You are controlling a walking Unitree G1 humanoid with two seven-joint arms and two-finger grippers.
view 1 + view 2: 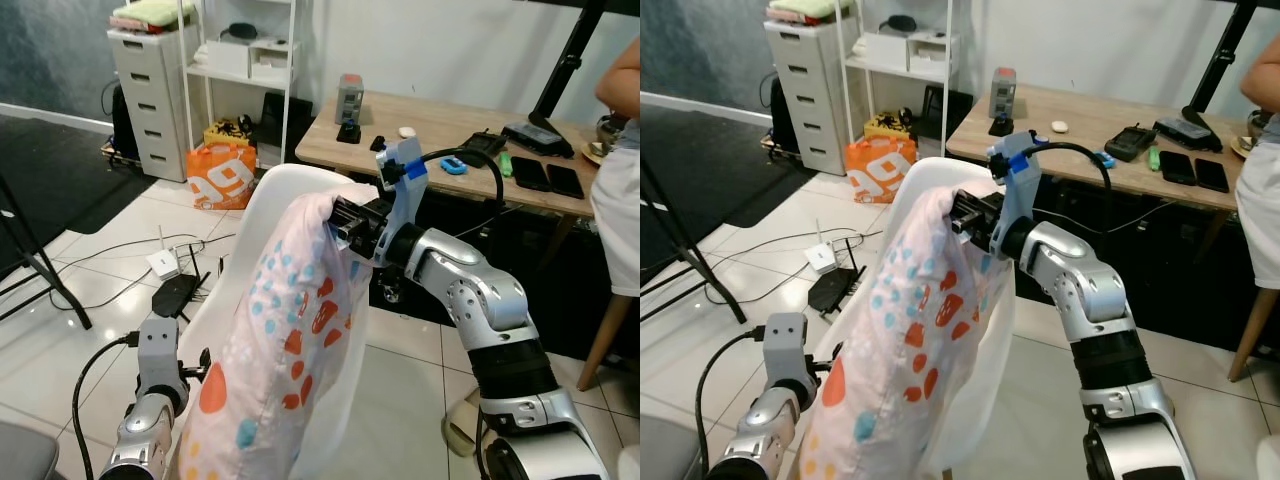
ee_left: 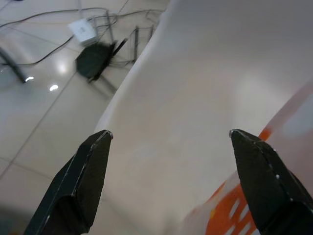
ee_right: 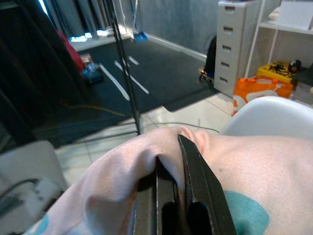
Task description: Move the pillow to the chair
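- Our left gripper [image 2: 168, 142] sits low at our left side with its two black fingers [image 2: 80, 178] spread wide and nothing held between them.
- Just beyond those open jaws we see the smooth white shell of the chair [image 2: 195, 88], and the orange-patterned edge of the pillow [image 2: 254, 196] comes in beside the far finger.
- Past the chair's edge on the tiled floor [image 1: 60, 300] lie cables, a black router [image 1: 173, 294] and a small white box [image 1: 163, 263].
- The pillow [image 1: 290, 350], pale pink with orange and teal spots, stands upright against the chair [image 1: 300, 185]; its top corner is at our right gripper's jaws and its body hangs down below them.
- Our right gripper [image 1: 343, 226] is closed tight on that top corner, the cloth pinched and bunched between the fingers [image 3: 193, 181].
- Behind the right arm stands a wooden table [image 1: 440, 125] with phones and small gadgets on it.
- At the far right edge a person [image 1: 620, 200] in white stands by the table.
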